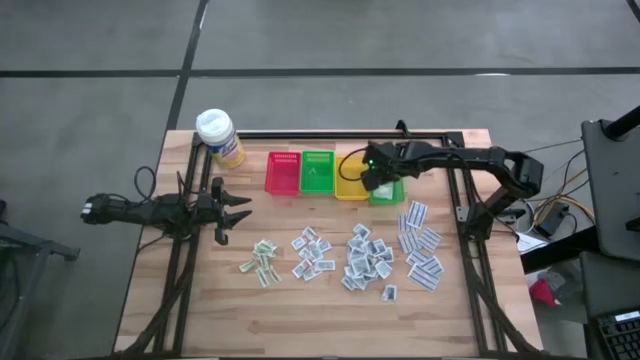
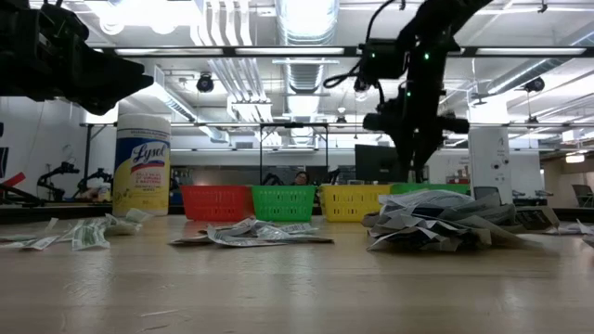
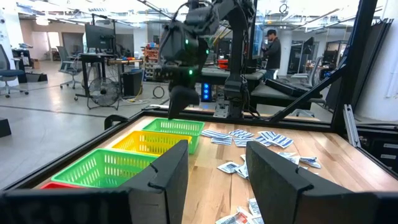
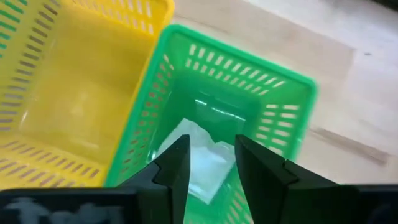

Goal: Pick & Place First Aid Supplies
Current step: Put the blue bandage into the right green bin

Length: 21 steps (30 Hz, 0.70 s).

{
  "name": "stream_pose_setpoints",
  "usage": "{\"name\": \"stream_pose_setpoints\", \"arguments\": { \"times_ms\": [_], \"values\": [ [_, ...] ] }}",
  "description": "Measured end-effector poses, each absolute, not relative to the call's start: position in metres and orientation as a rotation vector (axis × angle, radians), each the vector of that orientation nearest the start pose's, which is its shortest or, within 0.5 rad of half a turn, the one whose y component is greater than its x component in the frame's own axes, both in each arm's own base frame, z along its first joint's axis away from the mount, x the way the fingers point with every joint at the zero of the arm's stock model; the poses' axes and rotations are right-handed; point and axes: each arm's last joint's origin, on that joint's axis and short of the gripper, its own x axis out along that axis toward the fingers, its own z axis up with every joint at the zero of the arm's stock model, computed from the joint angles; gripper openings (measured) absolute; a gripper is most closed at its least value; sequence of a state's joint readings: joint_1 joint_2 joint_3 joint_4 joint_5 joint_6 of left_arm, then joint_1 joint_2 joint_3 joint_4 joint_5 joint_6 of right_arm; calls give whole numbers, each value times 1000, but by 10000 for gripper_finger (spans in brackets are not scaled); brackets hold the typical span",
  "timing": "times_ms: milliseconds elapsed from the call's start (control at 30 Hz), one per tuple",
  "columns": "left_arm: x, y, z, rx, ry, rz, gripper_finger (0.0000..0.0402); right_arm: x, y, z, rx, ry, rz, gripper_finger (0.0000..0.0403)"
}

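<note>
The right gripper (image 4: 210, 163) is held directly above the green basket (image 4: 273, 106) at the right end of the basket row, near the bench's (image 1: 200, 310) far edge; its jaws are parted with nothing between them. A white packet (image 4: 199, 158) is seen lying on the floor of that basket, just below the fingertips. Beside it stand a yellow basket (image 1: 350, 178), a second green basket (image 1: 318, 172) and a red basket (image 1: 283, 172). The remaining first aid packets (image 1: 365, 258) are spread in loose heaps across the middle of the bench, toward the right edge. The left gripper (image 1: 238, 208) is held near the left edge, jaws open and empty. A yellow wipes bottle (image 1: 220, 138) is placed at the far left corner.
</note>
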State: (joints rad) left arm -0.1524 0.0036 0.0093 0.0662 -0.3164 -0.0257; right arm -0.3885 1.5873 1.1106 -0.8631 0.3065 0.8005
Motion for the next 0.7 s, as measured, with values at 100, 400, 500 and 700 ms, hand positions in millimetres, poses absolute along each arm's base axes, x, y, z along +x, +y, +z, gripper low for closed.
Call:
{"name": "stream_pose_setpoints", "arguments": {
  "times_ms": [100,400,500,700],
  "values": [
    [96,-6,173,-42,-72,163,158,265,-118,230,693,1097,-1109,130],
    [96,-6,173,-49,-73,163,158,255,-109,253,643,1274,-1120,120],
    [96,-6,173,-51,-73,162,158,253,-102,256,627,1312,-1117,115],
    [96,-6,173,-57,-73,162,158,249,-84,248,633,1403,-1097,107]
  ]
}}
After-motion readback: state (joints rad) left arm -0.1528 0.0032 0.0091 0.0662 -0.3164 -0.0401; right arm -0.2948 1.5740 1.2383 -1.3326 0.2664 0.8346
